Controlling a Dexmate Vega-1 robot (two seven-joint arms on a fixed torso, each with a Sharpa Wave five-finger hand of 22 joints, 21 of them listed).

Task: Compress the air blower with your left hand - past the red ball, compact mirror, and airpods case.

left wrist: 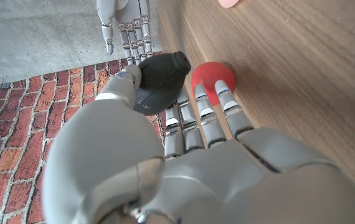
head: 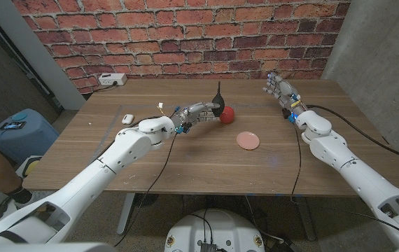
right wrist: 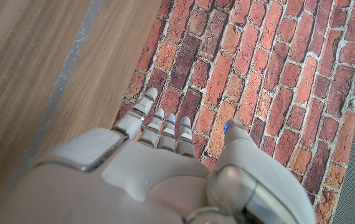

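My left hand point(head: 198, 113) is extended over the middle of the wooden worktop point(head: 185, 157). Its fingers point(left wrist: 199, 112) and thumb are closed around the black rubber air blower point(head: 217, 106), thumb on one side of the bulb and fingers on the other. In the left wrist view the dark bulb point(left wrist: 159, 81) sits between the thumb tip and the fingers. The blower stands upright, its thin black nozzle pointing up against the brick wall behind.

The round red ball point(head: 227, 114) lies on the worktop just beside the blower, on its right side. In the left wrist view the ball point(left wrist: 212, 76) is touching or nearly touching my fingertips; I cannot tell which.

The round pink compact mirror point(head: 248, 141) lies flat on the worktop, nearer to me than the ball and well apart from my left hand. The small white airpods case point(head: 127, 118) lies on the left part of the worktop, apart from the blower.

My right hand point(head: 281, 89) is raised over the far right part of the worktop. Its fingers point(right wrist: 159, 127) are straight, slightly apart, and hold nothing.

A white power strip point(head: 113, 80) lies at the far left edge of the worktop by the wall.
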